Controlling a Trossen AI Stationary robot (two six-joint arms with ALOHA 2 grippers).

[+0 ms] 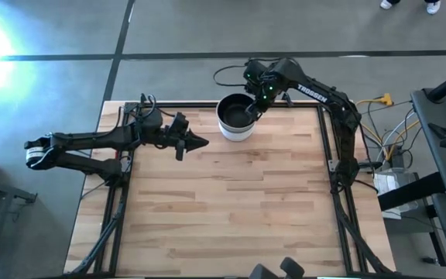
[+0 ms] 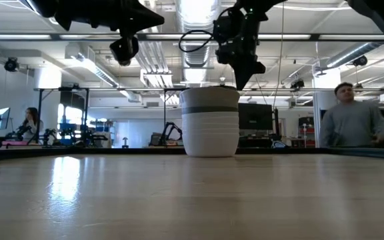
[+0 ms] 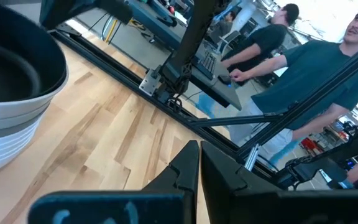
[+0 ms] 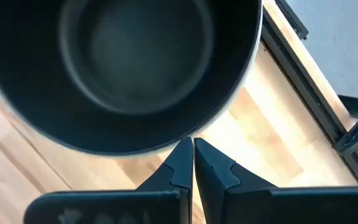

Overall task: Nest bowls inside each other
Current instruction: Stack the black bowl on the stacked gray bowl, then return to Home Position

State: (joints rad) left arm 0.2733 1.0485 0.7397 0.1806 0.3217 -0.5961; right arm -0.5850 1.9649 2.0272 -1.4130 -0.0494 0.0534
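Observation:
Several bowls stand nested in one stack (image 1: 236, 118) at the middle of the table's far edge. White bowls are at the bottom, grey ones above them and a black one on top, as the low view (image 2: 210, 123) and both wrist views (image 3: 11, 93) (image 4: 123, 68) show. My right gripper (image 1: 255, 113) is shut and points down, its tips (image 2: 241, 84) right at the top rim's right side (image 4: 192, 149). My left gripper (image 1: 205, 142) is shut and hangs in the air to the left of the stack (image 3: 199, 152). My right gripper has its shut fingertips (image 4: 182, 155) at the outer right rim of the top black bowl (image 4: 229, 118), coming from above. Whether they touch the rim I cannot tell. The stack rests upright on the table.
A dark frame rail (image 1: 327, 147) runs along the table's edges, and cables (image 1: 227, 74) lie beyond the right edge. Bare wood (image 1: 231, 201) spreads over the near and middle table. People (image 2: 352, 120) stand and sit in the room beyond.

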